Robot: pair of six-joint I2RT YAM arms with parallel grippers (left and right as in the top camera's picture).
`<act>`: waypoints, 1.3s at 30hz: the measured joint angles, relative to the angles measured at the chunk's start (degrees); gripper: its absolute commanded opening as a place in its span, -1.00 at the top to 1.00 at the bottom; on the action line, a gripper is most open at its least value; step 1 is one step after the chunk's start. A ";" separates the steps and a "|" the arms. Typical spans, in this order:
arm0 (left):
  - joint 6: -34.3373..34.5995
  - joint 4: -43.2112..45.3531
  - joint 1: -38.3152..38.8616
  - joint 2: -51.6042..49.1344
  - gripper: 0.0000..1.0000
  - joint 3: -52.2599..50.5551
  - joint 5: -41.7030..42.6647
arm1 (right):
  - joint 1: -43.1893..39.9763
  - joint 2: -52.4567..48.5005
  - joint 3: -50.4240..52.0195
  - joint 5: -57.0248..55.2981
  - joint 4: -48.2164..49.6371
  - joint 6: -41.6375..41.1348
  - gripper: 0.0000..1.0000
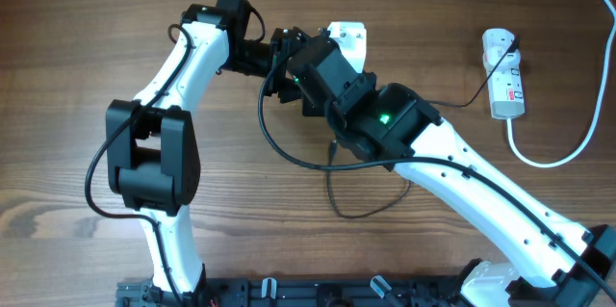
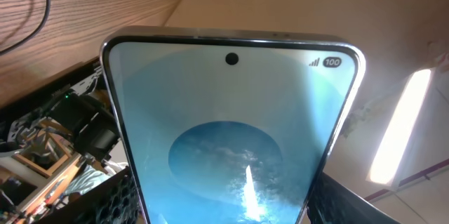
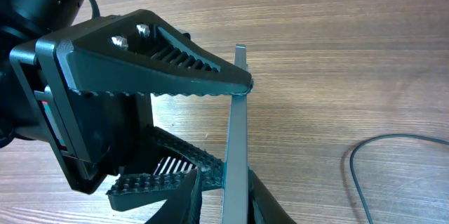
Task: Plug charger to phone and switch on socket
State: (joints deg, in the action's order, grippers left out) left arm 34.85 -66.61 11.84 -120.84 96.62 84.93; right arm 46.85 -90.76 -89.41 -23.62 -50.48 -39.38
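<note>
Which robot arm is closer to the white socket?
Right. The right arm stretches toward the middle, a short gap from the socket; the left arm stands farther off, beyond the right one.

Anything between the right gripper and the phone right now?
Nothing visible. In the right wrist view the phone stands edge-on, running down between the fingers of the right gripper. The left gripper clamps the phone from the side, not in between. The tip of the charger is hidden.

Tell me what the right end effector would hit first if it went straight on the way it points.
Probably the phone: it stands edge-on ahead of the right end effector, gripped by the left end effector. How near is unclear.
</note>
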 measured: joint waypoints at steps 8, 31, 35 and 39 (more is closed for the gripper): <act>0.02 0.44 -0.09 0.00 -0.49 0.00 -0.04 | 0.00 0.00 0.00 0.02 -0.02 0.15 0.70; 1.73 0.61 -0.46 0.35 -1.00 0.11 0.04 | -0.13 -0.11 0.00 1.49 -0.87 -12.17 0.91; 1.73 0.61 -0.46 0.44 -1.00 0.11 0.07 | -0.28 0.28 0.00 1.68 -0.90 -25.64 0.91; 1.73 0.61 -0.46 0.50 -0.73 0.11 0.07 | -0.79 2.23 0.00 1.97 -0.98 -40.70 0.91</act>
State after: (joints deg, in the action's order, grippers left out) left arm 36.58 -66.00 11.38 -120.33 96.73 84.99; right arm 46.06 -88.53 -89.41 -21.65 -51.46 -80.07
